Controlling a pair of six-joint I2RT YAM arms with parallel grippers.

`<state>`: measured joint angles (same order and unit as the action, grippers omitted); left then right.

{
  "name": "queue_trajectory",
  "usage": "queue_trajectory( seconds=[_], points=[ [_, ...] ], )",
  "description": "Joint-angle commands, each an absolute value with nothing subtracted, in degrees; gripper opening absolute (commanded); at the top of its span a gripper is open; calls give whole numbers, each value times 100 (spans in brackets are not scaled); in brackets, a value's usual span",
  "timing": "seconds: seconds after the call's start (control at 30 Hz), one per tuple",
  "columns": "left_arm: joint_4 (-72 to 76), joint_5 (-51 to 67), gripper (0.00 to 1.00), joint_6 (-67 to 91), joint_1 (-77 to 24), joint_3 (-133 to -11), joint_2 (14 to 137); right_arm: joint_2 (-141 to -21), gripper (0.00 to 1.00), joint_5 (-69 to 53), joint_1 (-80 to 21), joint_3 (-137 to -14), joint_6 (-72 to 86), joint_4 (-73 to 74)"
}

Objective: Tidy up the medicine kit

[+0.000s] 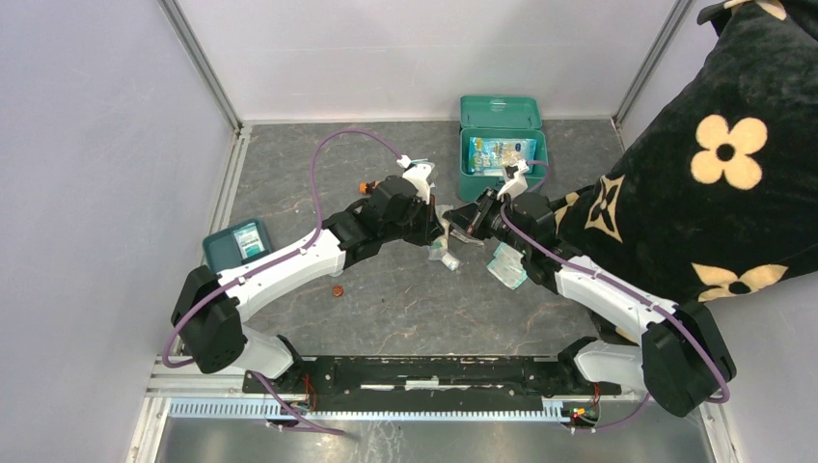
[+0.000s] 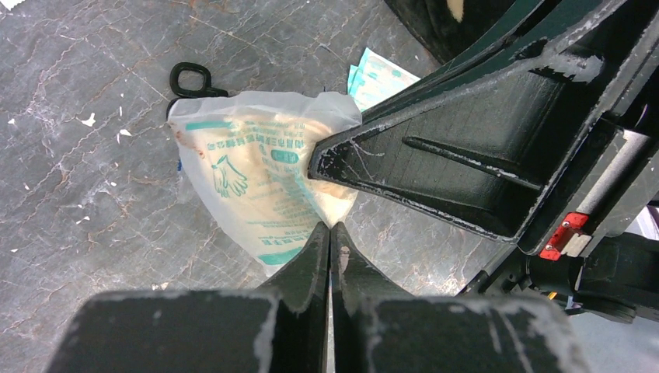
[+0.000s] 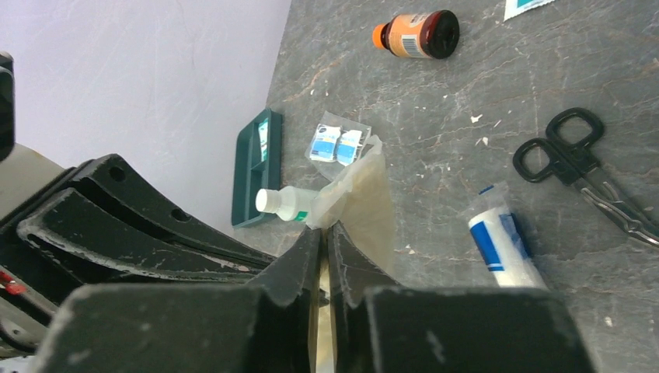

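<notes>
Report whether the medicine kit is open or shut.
Open. In the top view the medicine kit has its lid tipped back toward the far wall, and packets show inside the box.

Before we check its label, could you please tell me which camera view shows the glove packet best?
The left wrist view is best. There the glove packet faces the camera, and its glove drawing and green print are visible. The right wrist view shows it nearly edge-on, with no print readable. In the top external view it is small and largely hidden.
</notes>
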<state>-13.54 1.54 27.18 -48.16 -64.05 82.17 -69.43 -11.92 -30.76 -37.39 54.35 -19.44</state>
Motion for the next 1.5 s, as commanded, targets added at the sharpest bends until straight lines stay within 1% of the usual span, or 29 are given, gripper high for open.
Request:
queue_trajectory(
  seconds=[0.0, 0.13, 0.2, 0.27, 0.37, 0.43, 0.6, 0.7, 0.83, 0.93, 1.1, 1.33, 1.47],
  points=[
    [-1143, 122, 23, 2558, -4869, -6587, 8235, -6943, 0, -1117, -3086, -3735, 5488, -2322],
    [-1143, 189, 47, 2590, -4867, -6626, 8118, -6874, 0, -911, -3026, -3887, 4998, -2120],
    [-1178, 99, 56, 2597, -4869, -6623, 7988, -6822, 0, -786, -2939, -4071, 4525, -1929],
    [-1253, -146, 62, 2591, -4863, -6594, 7838, -6757, 0, -598, -2800, -4261, 4011, -1740],
    [-1690, -891, 70, 2524, -4805, -6651, 7666, -6634, 0, -335, -2479, -4464, 3177, -1641],
    [-2020, -962, 71, 2498, -4434, -6702, 7628, -6563, 0, -300, -2258, -4602, 2622, -1571],
    [-2261, -349, 71, 2480, -3065, -6478, 7271, -6370, 0, 158, -1926, -4871, 1039, -1489],
    [-2480, -403, 71, 2205, -2625, -6568, 7152, -6509, 0, 211, -1860, -5254, -125, -1206],
    [-2677, -734, 71, 1828, -2482, -6617, 7141, -6874, 0, 207, -1848, -5620, -1208, -1129],
    [-2672, -921, 71, 1660, -2418, -6473, 7113, -7306, 0, 435, -1840, -6044, -2000, -1013],
    [-2539, -991, 71, 1487, -2307, -6212, 7088, -8070, 0, 493, -1842, -6591, -3233, -897],
    [-2306, -990, 71, 1354, -2143, -5992, 7106, -8970, 0, 389, -1824, -6996, -4431, -656],
    [-2270, -884, 71, 1354, -2059, -5994, 7145, -9389, 3, 427, -1824, -7211, -4920, -582]
  ],
)
